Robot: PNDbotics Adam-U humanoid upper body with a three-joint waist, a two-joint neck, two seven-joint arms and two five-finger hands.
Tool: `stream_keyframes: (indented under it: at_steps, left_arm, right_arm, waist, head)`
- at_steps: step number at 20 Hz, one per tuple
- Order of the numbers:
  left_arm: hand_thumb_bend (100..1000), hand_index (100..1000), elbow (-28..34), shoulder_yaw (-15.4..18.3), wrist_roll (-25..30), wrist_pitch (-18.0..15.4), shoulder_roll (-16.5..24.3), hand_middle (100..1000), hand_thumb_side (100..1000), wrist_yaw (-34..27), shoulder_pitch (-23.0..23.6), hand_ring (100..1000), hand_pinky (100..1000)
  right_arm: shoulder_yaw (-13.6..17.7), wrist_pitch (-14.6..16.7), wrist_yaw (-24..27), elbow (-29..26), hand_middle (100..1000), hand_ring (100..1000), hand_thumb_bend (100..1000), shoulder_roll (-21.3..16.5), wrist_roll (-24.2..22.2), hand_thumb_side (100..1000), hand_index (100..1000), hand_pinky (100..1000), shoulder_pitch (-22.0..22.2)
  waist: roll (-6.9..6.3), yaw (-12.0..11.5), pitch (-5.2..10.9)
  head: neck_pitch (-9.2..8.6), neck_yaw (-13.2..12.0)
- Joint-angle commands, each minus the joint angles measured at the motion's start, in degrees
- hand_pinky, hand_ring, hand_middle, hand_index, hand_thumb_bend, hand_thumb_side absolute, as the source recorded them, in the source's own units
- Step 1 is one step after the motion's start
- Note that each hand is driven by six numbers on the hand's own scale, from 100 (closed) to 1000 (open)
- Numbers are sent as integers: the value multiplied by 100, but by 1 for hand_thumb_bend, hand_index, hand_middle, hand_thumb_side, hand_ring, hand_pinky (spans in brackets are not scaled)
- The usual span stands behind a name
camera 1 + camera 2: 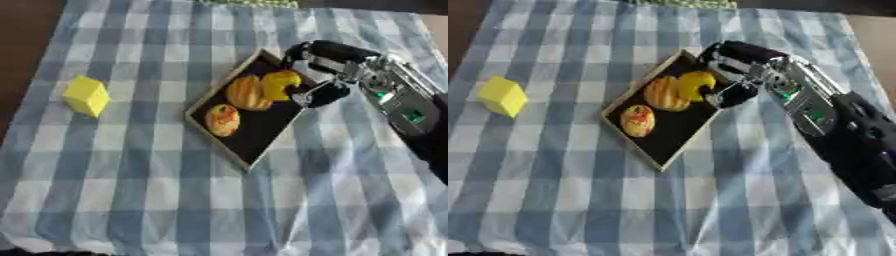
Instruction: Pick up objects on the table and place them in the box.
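A shallow black box with a wooden rim (262,132) lies askew on the checked cloth. Inside it are a ridged orange piece (247,92), a round orange-red piece (222,120) and a yellow piece (280,84) at the upper right end. My right hand (346,65) comes in from the right and hangs over that end, its fingers and thumb curled round the yellow piece. A yellow cube (86,96) sits alone on the cloth far to the left. My left hand does not show.
The blue and white checked cloth (131,190) covers nearly the whole table. Brown table top (17,50) shows along the left edge. My right forearm (842,135) runs down the right side.
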State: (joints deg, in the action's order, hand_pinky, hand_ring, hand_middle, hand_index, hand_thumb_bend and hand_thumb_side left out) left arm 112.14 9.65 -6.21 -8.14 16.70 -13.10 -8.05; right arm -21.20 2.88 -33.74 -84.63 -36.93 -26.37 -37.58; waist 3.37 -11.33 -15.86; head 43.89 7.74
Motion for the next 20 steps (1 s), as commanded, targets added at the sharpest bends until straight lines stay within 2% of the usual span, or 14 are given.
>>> stream_keyframes:
  at_steps: [1,2,4,5,6,9,13,15,17,18,19,20]
  left_arm:
    - [100,774,73,11,3,-11,111,627,692,-18,-28,829,760]
    - [100,774,72,12,3,-11,111,627,691,-18,-27,829,760]
    - [100,774,73,14,2,-10,109,628,692,-20,-28,829,760]
    - [100,775,74,12,3,-9,105,628,692,-21,-29,829,760]
    - [100,775,74,9,5,-7,102,628,692,-23,-29,830,760]
    - [100,774,68,0,18,2,94,628,693,-29,-21,830,760]
    - [100,774,68,-6,28,-2,105,628,690,-29,-30,831,760]
    - [100,774,65,-10,31,-8,123,628,689,-23,-38,831,760]
    - [100,774,62,-18,33,-13,138,629,688,-18,-52,831,760]
    - [100,774,62,-23,37,-16,143,629,688,-16,-58,831,760]
    - [100,774,63,-26,40,-21,149,629,686,-14,-66,831,761]
    - [100,774,66,-27,40,-27,159,629,684,-9,-76,831,761]
  right_arm:
    - [117,170,-157,-127,915,1000,100,-122,-115,400,977,984,-86]
    - [152,203,-200,-182,921,1000,100,-137,-149,480,984,990,-81]
    - [215,232,-250,-274,924,1000,100,-157,-178,510,987,995,-76]
    - [251,226,-271,-309,931,1000,100,-166,-174,554,995,1000,-77]
    - [279,221,-288,-341,934,1000,100,-171,-166,570,999,1000,-76]
    - [364,192,-284,-436,922,1000,100,-181,-123,542,993,1000,-67]
    - [549,101,-58,-708,904,1000,100,-235,-60,404,987,983,-52]
    - [680,20,143,-987,887,1000,100,-299,-58,248,976,977,-30]
    - [805,-97,335,-1269,873,1000,100,-359,-60,164,966,968,-6]
    - [849,-166,429,-1387,873,1000,100,-388,-61,164,966,968,10]
    - [907,-236,513,-1509,859,1000,100,-421,-44,100,952,960,23]
    - [976,-309,596,-1642,841,1000,100,-462,-6,100,933,952,48]
  waist:
    - [-5,14,100]
    - [-5,18,102]
    - [-5,26,103]
    - [-6,31,104]
    - [-7,33,104]
    - [-14,42,104]
    - [-26,63,114]
    - [-29,83,121]
    - [-34,105,128]
    - [-36,110,130]
    - [-41,118,132]
    - [-46,125,134]
  head:
    - [23,-10]
    - [23,-14]
    - [23,-24]
    - [23,-28]
    - [23,-31]
    - [23,-43]
    - [23,-79]
    - [23,-96]
    - [23,-99]
    - [23,-99]
    - [23,-100]
    - [23,-104]
